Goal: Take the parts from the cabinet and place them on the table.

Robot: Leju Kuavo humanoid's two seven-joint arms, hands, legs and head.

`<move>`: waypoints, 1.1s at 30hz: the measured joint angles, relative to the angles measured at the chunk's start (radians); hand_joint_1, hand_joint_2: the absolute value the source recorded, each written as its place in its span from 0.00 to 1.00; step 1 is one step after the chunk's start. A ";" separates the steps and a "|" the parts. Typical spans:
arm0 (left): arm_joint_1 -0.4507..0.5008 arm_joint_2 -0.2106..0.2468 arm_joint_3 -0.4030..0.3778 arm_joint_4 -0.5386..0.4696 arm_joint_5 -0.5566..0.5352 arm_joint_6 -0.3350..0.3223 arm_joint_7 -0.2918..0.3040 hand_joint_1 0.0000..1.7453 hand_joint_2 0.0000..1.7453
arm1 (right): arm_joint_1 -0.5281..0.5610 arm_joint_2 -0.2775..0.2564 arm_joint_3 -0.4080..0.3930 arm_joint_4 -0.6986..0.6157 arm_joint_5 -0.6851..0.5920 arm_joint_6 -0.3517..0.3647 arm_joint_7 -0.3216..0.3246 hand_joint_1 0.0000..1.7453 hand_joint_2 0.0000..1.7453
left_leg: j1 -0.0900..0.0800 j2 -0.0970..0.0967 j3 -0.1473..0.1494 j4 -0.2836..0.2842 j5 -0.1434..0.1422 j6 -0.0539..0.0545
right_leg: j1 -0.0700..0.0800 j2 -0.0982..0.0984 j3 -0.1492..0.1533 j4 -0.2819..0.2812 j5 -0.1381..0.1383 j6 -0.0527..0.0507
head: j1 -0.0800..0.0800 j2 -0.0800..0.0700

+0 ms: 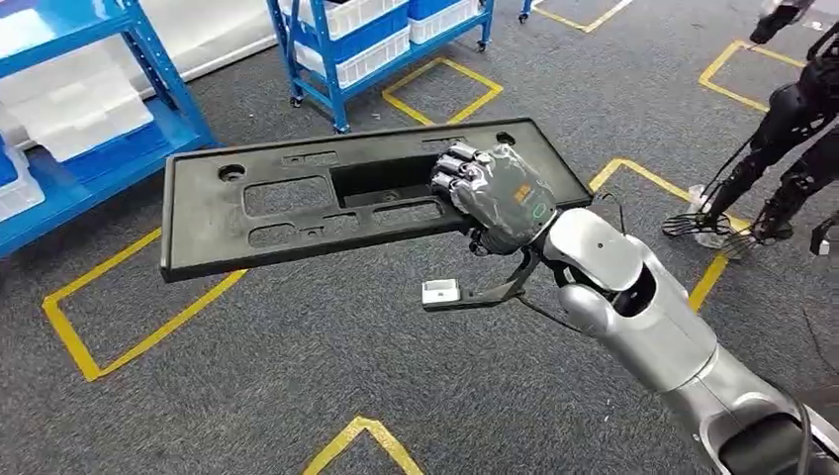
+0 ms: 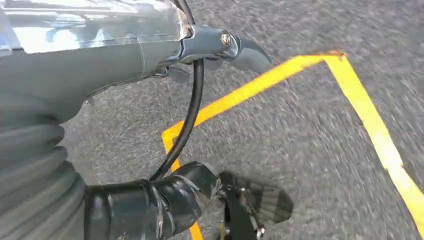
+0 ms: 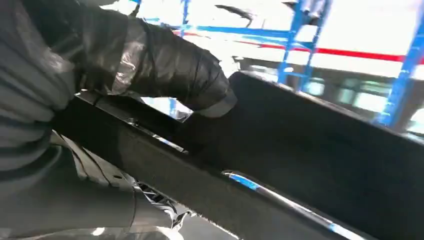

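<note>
A long black plastic panel (image 1: 287, 213) with several cut-outs and a rectangular opening hangs flat above the grey carpet. My right hand (image 1: 495, 193) grips it at the right part of its near edge, fingers curled over the top by the opening. Close up in the right wrist view, dark fingers (image 3: 165, 65) wrap over the panel's edge (image 3: 310, 145). My left hand (image 2: 125, 55) hangs over the floor, its fingers extended and holding nothing.
Blue shelving racks with white bins stand at the back left (image 1: 119, 129) and back centre (image 1: 366, 49). Yellow tape squares (image 1: 129, 336) mark the carpet. A dark robot's legs (image 1: 792, 148) stand at the far right.
</note>
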 joint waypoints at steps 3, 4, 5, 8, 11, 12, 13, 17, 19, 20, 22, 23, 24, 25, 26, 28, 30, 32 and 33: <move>0.005 0.002 0.002 0.000 0.000 0.000 0.000 0.00 1.00 | 0.005 0.000 0.000 0.000 0.005 0.000 0.002 1.00 1.00 | -0.004 -0.010 -0.083 0.167 -0.045 0.004 | 0.011 0.048 -0.007 0.004 0.002 -0.005 | 0.000 0.000; 0.007 0.002 0.003 0.000 -0.002 0.000 0.000 0.00 1.00 | 0.005 0.000 0.000 0.000 0.008 0.000 0.002 1.00 1.00 | -0.005 -0.012 -0.069 0.133 -0.012 0.009 | 0.013 0.065 -0.007 0.006 0.002 -0.005 | 0.000 0.000; 0.007 0.002 0.003 0.000 -0.002 0.000 0.000 0.00 1.00 | 0.005 0.000 0.000 0.000 0.009 0.000 0.001 1.00 1.00 | -0.005 -0.018 -0.035 0.058 0.037 0.015 | 0.014 0.082 -0.007 0.008 0.002 -0.005 | 0.000 0.000; 0.007 0.006 0.003 0.000 -0.007 -0.002 -0.001 0.00 1.00 | 0.000 0.000 0.000 0.000 0.012 0.000 0.003 1.00 1.00 | -0.003 -0.129 0.041 -0.127 0.100 0.039 | 0.017 0.119 -0.016 0.016 0.004 0.002 | 0.000 0.000; 0.005 0.006 0.004 0.000 -0.008 -0.002 -0.002 0.00 1.00 | 0.001 -0.004 0.000 0.001 0.016 0.003 0.006 1.00 1.00 | -0.013 -0.088 0.047 -0.133 0.105 0.040 | 0.001 0.162 -0.029 0.009 0.018 0.026 | -0.001 0.000; 0.005 0.005 0.004 0.000 -0.009 -0.002 -0.002 0.00 1.00 | -0.001 -0.008 0.000 0.000 0.019 0.009 0.016 1.00 1.00 | -0.006 -0.072 0.053 -0.149 0.114 0.047 | 0.009 0.176 -0.030 0.005 0.024 0.035 | 0.000 0.000; 0.003 0.003 0.004 0.000 -0.010 -0.005 -0.002 0.00 1.00 | -0.002 -0.012 0.000 0.000 0.021 0.016 0.024 1.00 1.00 | -0.003 -0.052 0.059 -0.161 0.123 0.052 | 0.010 0.113 -0.034 0.021 0.013 0.032 | 0.000 0.000; 0.008 0.004 0.005 0.000 -0.018 -0.009 -0.003 0.00 1.00 | -0.028 -0.022 -0.001 0.010 0.024 0.042 0.038 1.00 1.00 | -0.007 0.003 0.059 -0.164 0.123 0.061 | 0.006 0.008 -0.159 0.273 -0.116 0.045 | 0.006 0.000; 0.007 0.005 0.005 0.000 -0.024 -0.014 -0.003 0.00 1.00 | -0.045 -0.022 0.002 0.027 0.040 0.066 0.045 1.00 1.00 | -0.007 0.034 0.059 -0.163 0.120 0.057 | 0.000 0.004 -0.160 0.281 -0.093 0.051 | 0.006 0.000; 0.004 0.005 0.005 0.000 -0.026 -0.016 -0.003 0.00 1.00 | -0.057 -0.021 0.002 0.034 0.046 0.072 0.052 1.00 1.00 | -0.007 0.047 0.059 -0.160 0.117 0.055 | -0.002 -0.002 -0.125 0.219 -0.058 0.052 | 0.006 0.000; 0.000 0.004 0.005 0.000 -0.027 -0.018 -0.003 0.00 1.00 | -0.088 -0.022 0.002 0.045 0.048 0.076 0.056 1.00 1.00 | -0.006 0.071 0.061 -0.151 0.108 0.044 | -0.001 -0.053 -0.015 0.031 0.010 0.049 | 0.006 0.000; 0.000 0.005 0.005 0.000 -0.028 -0.017 -0.003 0.00 1.00 | -0.098 -0.020 0.002 0.049 0.048 0.076 0.056 1.00 1.00 | -0.014 0.079 0.060 -0.150 0.103 0.036 | 0.013 -0.079 -0.009 0.022 -0.005 0.040 | 0.005 0.000; 0.001 0.005 0.005 0.000 -0.028 -0.017 -0.003 0.00 1.00 | -0.105 -0.018 0.002 0.051 0.048 0.076 0.055 1.00 1.00 | -0.014 0.087 0.062 -0.148 0.099 0.030 | 0.014 -0.064 -0.011 0.012 0.001 0.033 | 0.006 0.000; -0.003 0.005 0.005 0.000 -0.028 -0.017 -0.003 0.00 1.00 | -0.108 -0.018 0.003 0.055 0.048 0.076 0.055 1.00 1.00 | -0.015 0.096 0.067 -0.148 0.099 0.024 | 0.017 -0.053 -0.014 0.014 0.000 0.028 | 0.005 0.000; -0.005 0.005 0.005 0.000 -0.028 -0.017 -0.003 0.00 1.00 | -0.110 -0.018 0.004 0.060 0.049 0.078 0.056 1.00 1.00 | -0.014 0.105 0.069 -0.152 0.099 0.019 | 0.019 -0.044 -0.017 0.017 -0.002 0.023 | 0.005 0.000; -0.008 0.005 0.005 0.000 -0.030 -0.018 -0.003 0.00 1.00 | -0.121 -0.016 0.004 0.067 0.055 0.092 0.061 1.00 1.00 | -0.007 0.086 0.070 -0.142 0.081 0.005 | 0.005 -0.020 -0.011 0.005 0.006 0.008 | 0.005 0.000; -0.006 0.003 0.005 0.000 -0.031 -0.019 -0.003 0.00 1.00 | -0.150 -0.008 0.010 0.077 0.062 0.123 0.077 1.00 1.00 | -0.005 0.003 0.024 -0.042 0.018 0.006 | 0.007 -0.002 -0.011 0.002 0.007 -0.003 | 0.004 0.000; -0.002 0.004 0.006 0.000 -0.035 -0.019 -0.002 0.00 1.00 | -0.189 0.010 0.021 0.106 0.057 0.168 0.092 1.00 1.00 | -0.006 -0.009 -0.059 0.120 -0.048 0.005 | 0.013 0.026 -0.013 0.003 0.008 -0.009 | 0.005 0.000; -0.002 0.005 0.006 0.000 -0.040 -0.021 0.001 0.00 1.00 | -0.214 0.026 0.032 0.130 0.057 0.188 0.098 1.00 1.00 | -0.006 -0.010 -0.088 0.170 -0.051 0.005 | 0.016 0.045 -0.014 0.004 0.008 -0.010 | 0.005 0.000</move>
